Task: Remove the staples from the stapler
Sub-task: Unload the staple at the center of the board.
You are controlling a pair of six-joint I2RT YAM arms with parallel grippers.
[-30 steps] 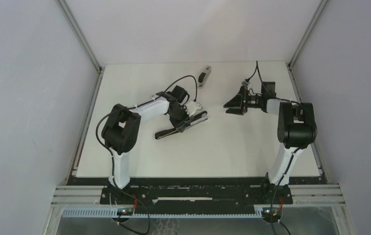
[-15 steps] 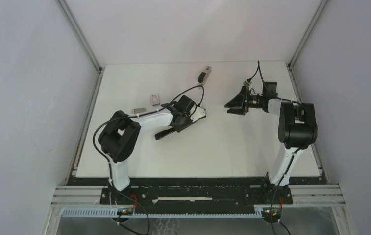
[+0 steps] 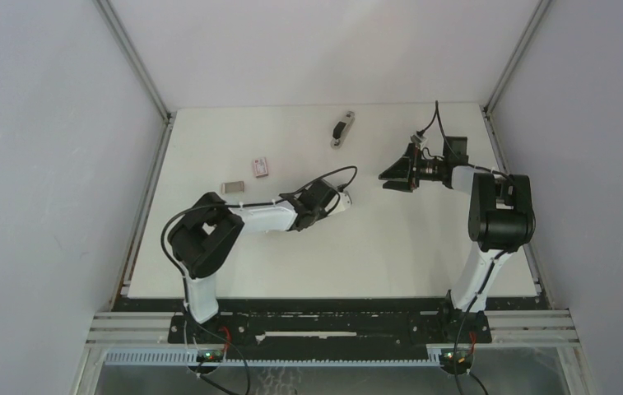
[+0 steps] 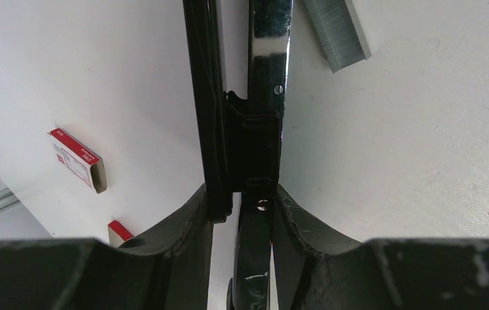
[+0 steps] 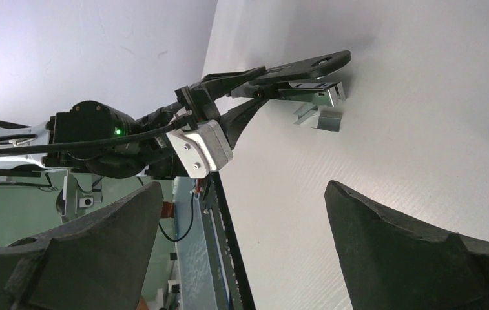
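My left gripper [image 4: 241,200] is shut on the black stapler [image 4: 254,142], which is swung open, its chrome magazine [image 4: 269,39] running away from the fingers. A short grey strip of staples [image 4: 338,32] lies on the table beside the magazine's far end. In the top view the left gripper [image 3: 318,204] is low over the table and the arm hides most of the stapler. The right wrist view shows the stapler [image 5: 280,68] spread open, with shiny metal pieces [image 5: 324,117] under its tip. My right gripper [image 3: 384,181] hangs open and empty to the right, fingertips [image 5: 145,200] wide apart.
A small pink-and-white box [image 3: 260,167] and a small grey piece [image 3: 232,187] lie behind the left forearm; the box [image 4: 77,158] also shows in the left wrist view. A grey and black object [image 3: 341,129] rests near the table's back edge.
The left gripper has turned, still holding the stapler. The pink-and-white box and the grey piece have come into view. The right gripper has hardly moved.
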